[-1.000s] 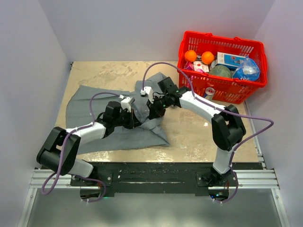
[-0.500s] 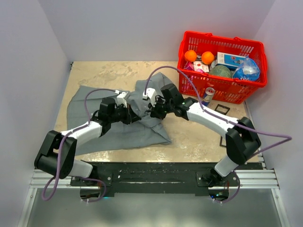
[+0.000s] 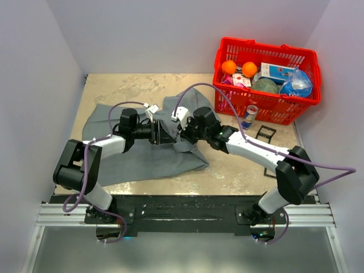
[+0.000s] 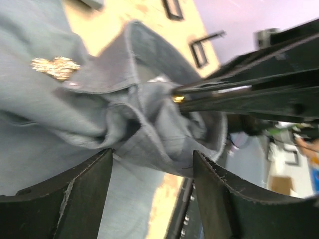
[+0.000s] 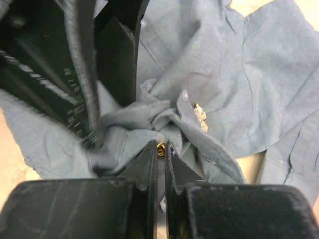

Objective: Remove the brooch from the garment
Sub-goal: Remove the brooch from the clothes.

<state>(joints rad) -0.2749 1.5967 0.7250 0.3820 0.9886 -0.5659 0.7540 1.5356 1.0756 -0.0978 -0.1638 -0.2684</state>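
Note:
The grey garment [image 3: 142,162] lies spread on the table, bunched up between the two grippers. A glittery gold brooch [image 5: 201,118] sits on its front, just past a white button [image 5: 185,94]; the left wrist view shows the brooch [image 4: 55,67] at upper left. My right gripper [image 5: 160,145] is shut on a small gold piece [image 4: 178,98] at a fold of the cloth. My left gripper [image 4: 152,155] stands open around the bunched cloth, facing the right one, and grips nothing. In the top view the left gripper [image 3: 165,135] and right gripper [image 3: 181,134] nearly meet.
A red basket [image 3: 267,116] with oranges, a box and other goods stands at the back right. A drinks can [image 3: 248,116] and a small black frame [image 3: 265,133] stand on the table in front of it. Walls close in left, right and behind.
My left gripper has opened and let go of the cloth. Both arms have shifted: the left one farther back, the right one stretched flatter with its elbow out to the right.

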